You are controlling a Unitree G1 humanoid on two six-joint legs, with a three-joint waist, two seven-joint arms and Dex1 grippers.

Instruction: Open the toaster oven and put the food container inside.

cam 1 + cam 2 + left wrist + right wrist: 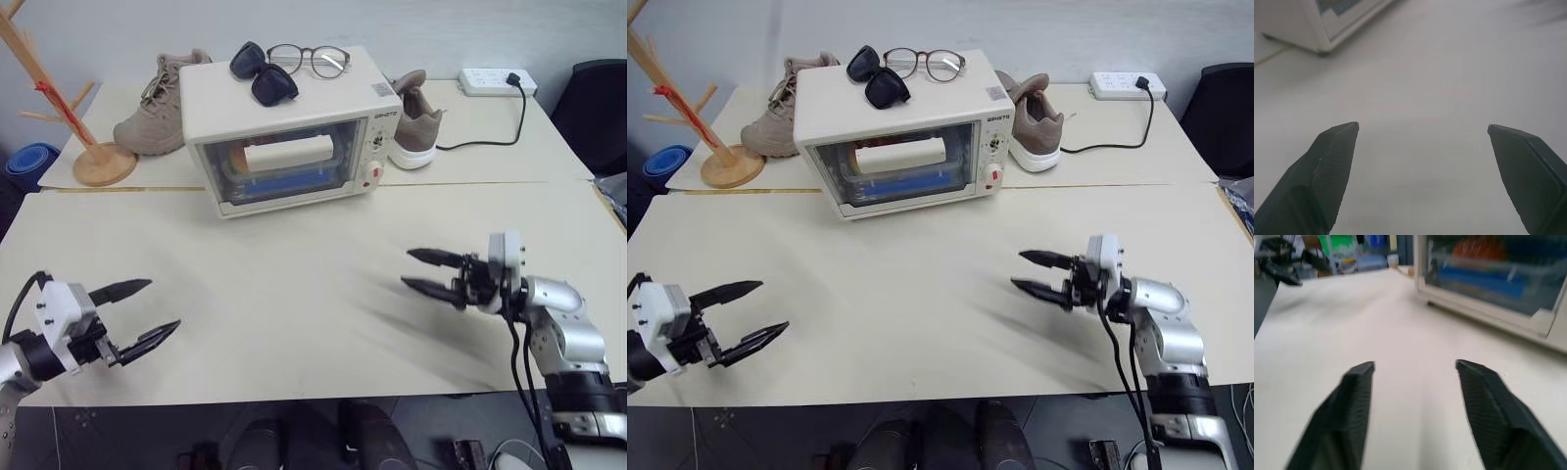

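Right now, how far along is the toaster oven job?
Looks done: the food container sits inside the toaster oven, visible through its glass door, which is shut. In hand: nothing; the left end effector and right end effector are both open and empty over the table. Nothing visibly left.

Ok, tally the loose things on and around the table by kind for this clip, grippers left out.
Toaster oven: 1
Food container, inside the oven behind the shut glass door: 1
Sunglasses: 1
Clear glasses: 1
Shoes: 2
Wooden rack: 1
Power strip: 1
Total: 8
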